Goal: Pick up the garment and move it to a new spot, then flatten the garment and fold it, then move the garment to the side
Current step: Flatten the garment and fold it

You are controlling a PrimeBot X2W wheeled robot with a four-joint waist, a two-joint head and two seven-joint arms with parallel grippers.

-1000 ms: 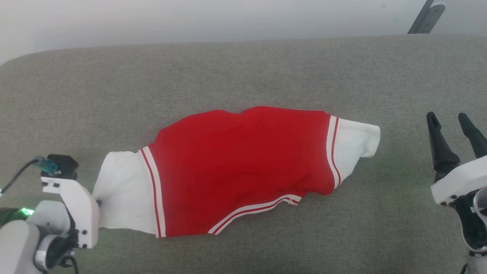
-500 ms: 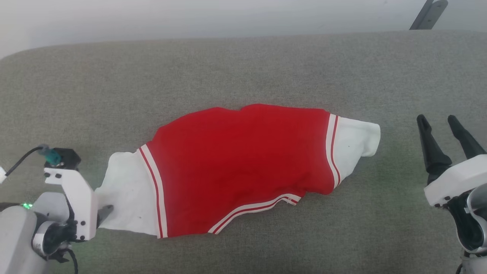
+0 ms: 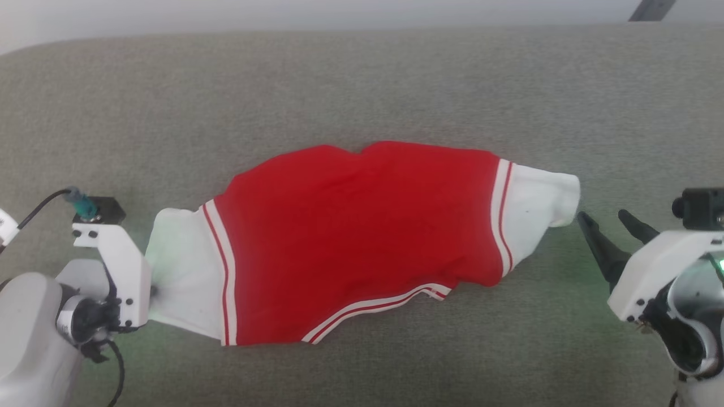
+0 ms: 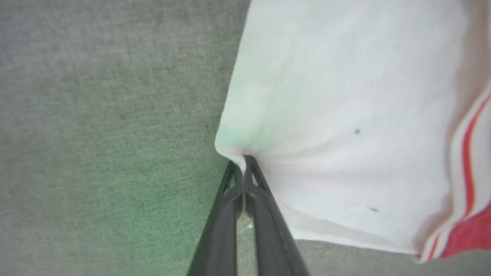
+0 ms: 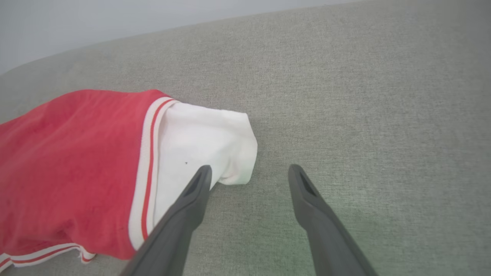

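The garment (image 3: 362,237) lies spread on the grey cloth surface, red in the middle with a white, stripe-edged panel at each end. My left gripper (image 3: 153,291) sits at its left white panel (image 4: 345,115). In the left wrist view the two dark fingers (image 4: 264,214) are pressed together, shut on a pinched bit of that panel's edge. My right gripper (image 3: 602,216) stands open just right of the right white panel (image 5: 199,142), low over the surface. In the right wrist view its left fingertip (image 5: 201,178) overlaps that panel's lower corner, and the right fingertip is over bare surface.
The grey padded surface (image 3: 362,85) runs wide around the garment, with its far edge near the top and a pale wall beyond. A dark metal bar (image 3: 653,8) shows at the top right. A black cable (image 3: 34,209) loops by my left wrist.
The left fingers opened briefly and are shut again on the white left end. My right gripper has swung in from the right to the garment's right end. The head camera has tilted slightly.
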